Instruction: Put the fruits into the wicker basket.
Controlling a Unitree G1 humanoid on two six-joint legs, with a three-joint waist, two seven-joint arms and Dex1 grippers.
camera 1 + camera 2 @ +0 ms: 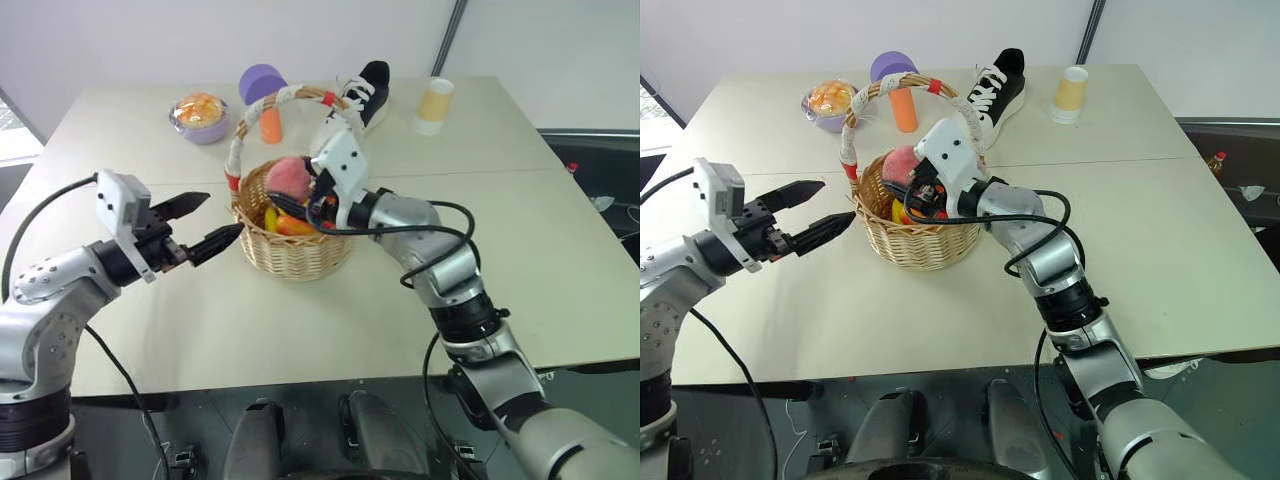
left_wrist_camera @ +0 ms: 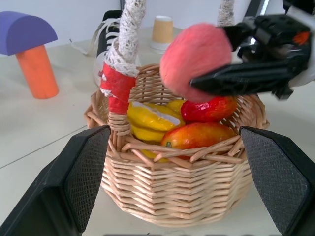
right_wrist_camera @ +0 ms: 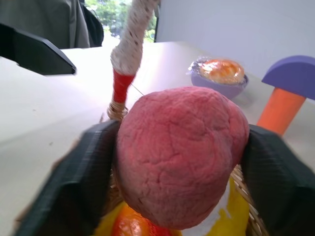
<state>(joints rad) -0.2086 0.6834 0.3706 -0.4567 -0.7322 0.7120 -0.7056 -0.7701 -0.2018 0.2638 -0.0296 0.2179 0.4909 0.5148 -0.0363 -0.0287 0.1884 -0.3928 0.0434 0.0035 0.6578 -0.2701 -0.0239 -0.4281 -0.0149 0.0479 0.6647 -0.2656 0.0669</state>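
The right claw (image 1: pixel 300 200) pinches the round pink peach (image 1: pixel 288 177) over the woven wicker basket (image 1: pixel 290 250), already holding other fruit; left claw (image 1: pixel 205 222) spread

The peach (image 3: pixel 179 155) hides most of the wicker basket (image 3: pixel 114 112) interior in the right wrist view; the mushroom toy (image 3: pixel 288 93) is cut by the edge there. In the head views the mango (image 1: pixel 292 226) sits half-hidden behind the right gripper (image 1: pixel 300 196)
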